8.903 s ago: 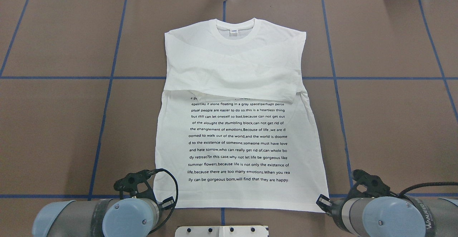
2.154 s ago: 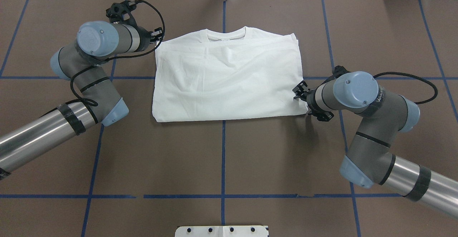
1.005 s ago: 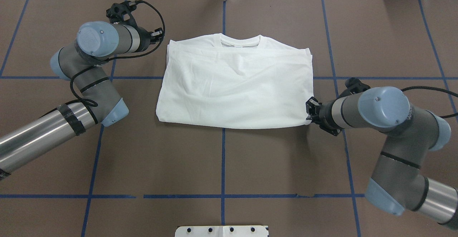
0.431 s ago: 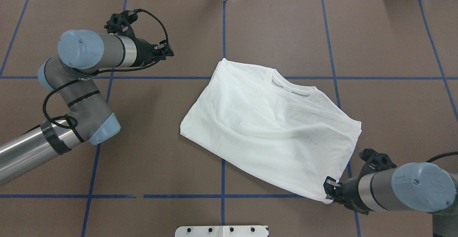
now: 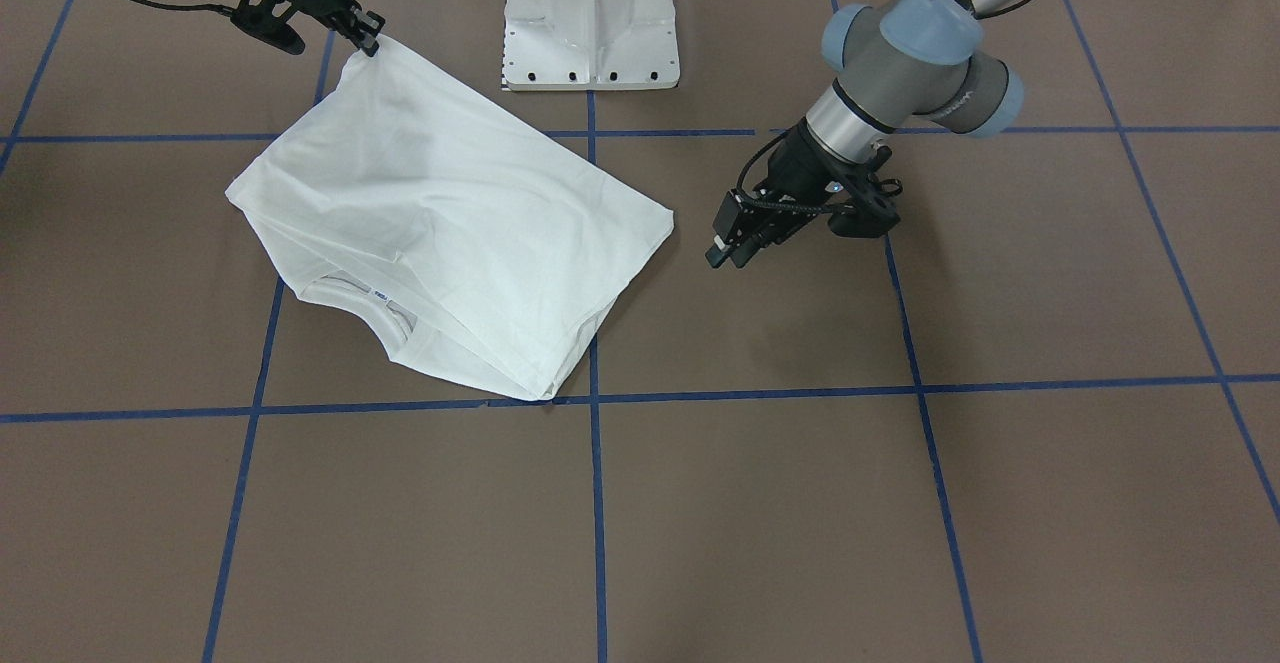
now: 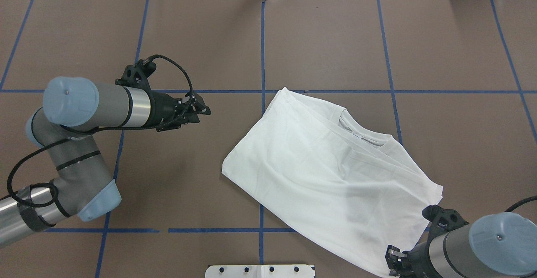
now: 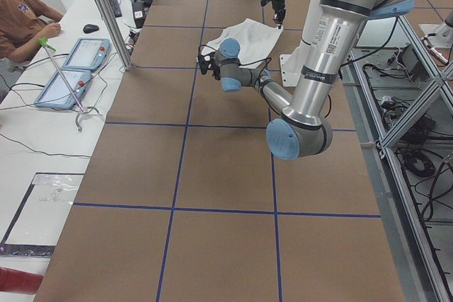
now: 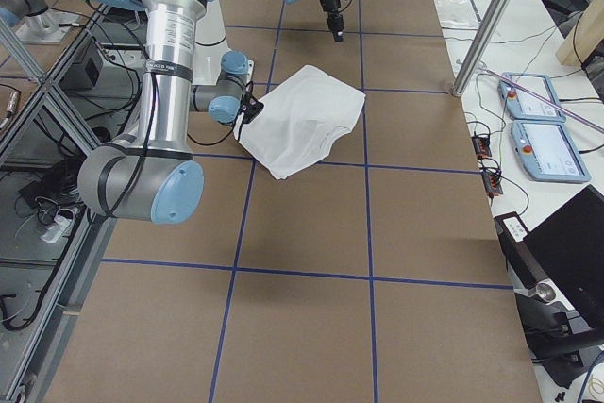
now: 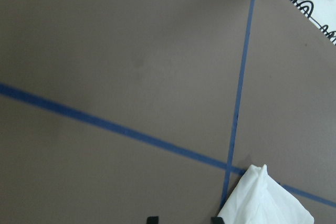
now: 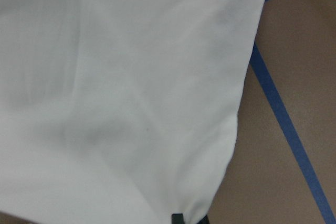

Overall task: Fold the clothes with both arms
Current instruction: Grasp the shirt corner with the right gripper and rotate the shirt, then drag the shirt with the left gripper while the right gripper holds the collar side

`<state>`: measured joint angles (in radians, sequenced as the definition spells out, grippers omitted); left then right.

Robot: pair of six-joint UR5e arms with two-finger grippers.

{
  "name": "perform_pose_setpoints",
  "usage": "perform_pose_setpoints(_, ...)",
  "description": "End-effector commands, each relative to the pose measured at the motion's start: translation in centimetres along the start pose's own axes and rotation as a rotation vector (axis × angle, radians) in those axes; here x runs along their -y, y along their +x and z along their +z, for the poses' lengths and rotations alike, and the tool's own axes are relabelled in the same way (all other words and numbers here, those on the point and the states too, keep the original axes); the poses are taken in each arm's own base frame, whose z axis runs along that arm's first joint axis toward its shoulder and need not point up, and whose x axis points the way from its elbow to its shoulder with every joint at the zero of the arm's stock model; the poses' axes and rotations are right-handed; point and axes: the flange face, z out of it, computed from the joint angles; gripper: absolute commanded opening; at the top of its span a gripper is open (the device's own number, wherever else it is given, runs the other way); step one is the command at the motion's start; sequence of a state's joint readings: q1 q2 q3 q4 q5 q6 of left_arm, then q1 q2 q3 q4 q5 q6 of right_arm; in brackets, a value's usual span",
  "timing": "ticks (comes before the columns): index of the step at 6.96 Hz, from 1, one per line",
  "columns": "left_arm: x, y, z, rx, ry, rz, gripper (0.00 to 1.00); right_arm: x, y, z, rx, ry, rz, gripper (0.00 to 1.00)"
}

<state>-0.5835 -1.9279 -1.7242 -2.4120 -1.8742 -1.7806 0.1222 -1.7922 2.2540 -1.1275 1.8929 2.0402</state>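
The white T-shirt [image 6: 331, 177] lies folded and skewed on the brown table, collar [image 6: 361, 133] facing up and right, printed text hidden. It also shows in the front view [image 5: 440, 233]. My right gripper [image 6: 392, 264] is shut on the shirt's near right corner, close to the pedestal; in the front view it [image 5: 368, 41] pinches that corner. The cloth [image 10: 121, 93] fills the right wrist view. My left gripper [image 6: 205, 111] hovers left of the shirt, open and empty, apart from the cloth [image 5: 722, 248]. The left wrist view shows one shirt corner [image 9: 265, 198].
The white metal pedestal base [image 5: 590, 13] stands at the table's near edge, beside the held corner. Blue tape lines [image 6: 262, 60] cross the brown table cover. Operator desks with tablets [image 7: 71, 61] lie beyond the far edge.
My right gripper has dragged the shirt's corner back toward the pedestal, sliding and turning the shirt. My left gripper has let go of the cloth and pulled back toward the robot.
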Motion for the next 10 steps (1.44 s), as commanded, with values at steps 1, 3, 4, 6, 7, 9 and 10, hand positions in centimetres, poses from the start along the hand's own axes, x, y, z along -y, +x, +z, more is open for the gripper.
perform_pose_setpoints(1, -6.1, -1.8, 2.2, 0.042, -0.100, -0.132, 0.85, -0.7, -0.4, -2.4, 0.034, -0.022, 0.017, 1.00)
perform_pose_setpoints(3, -10.0, -3.1, 4.7, 0.088, -0.159, -0.154, 0.85, 3.4, -3.9, -6.9, 0.179, 0.056, 0.086, 1.00)
perform_pose_setpoints(4, -10.4, -3.3, 6.4, 0.107, -0.162, -0.159, 0.81, 5.9, -6.4, -7.6, 0.241, 0.099, 0.116, 1.00)
perform_pose_setpoints(6, -10.3, -3.3, 6.9, 0.111, -0.163, -0.148, 0.70, 7.6, -8.4, -6.3, 0.250, 0.120, 0.133, 1.00)
perform_pose_setpoints(7, -10.2, -3.7, 7.6, 0.122, -0.158, -0.148, 0.69, 7.5, -8.3, -6.2, 0.248, 0.119, 0.135, 1.00)
perform_pose_setpoints(9, -9.7, -3.6, 7.8, 0.113, -0.127, -0.147, 0.54, 7.6, -8.3, -6.5, 0.253, 0.121, 0.134, 1.00)
perform_pose_setpoints(10, -9.6, -3.4, 7.7, 0.104, -0.113, -0.145, 0.18, 7.7, -8.3, -6.5, 0.253, 0.122, 0.137, 1.00)
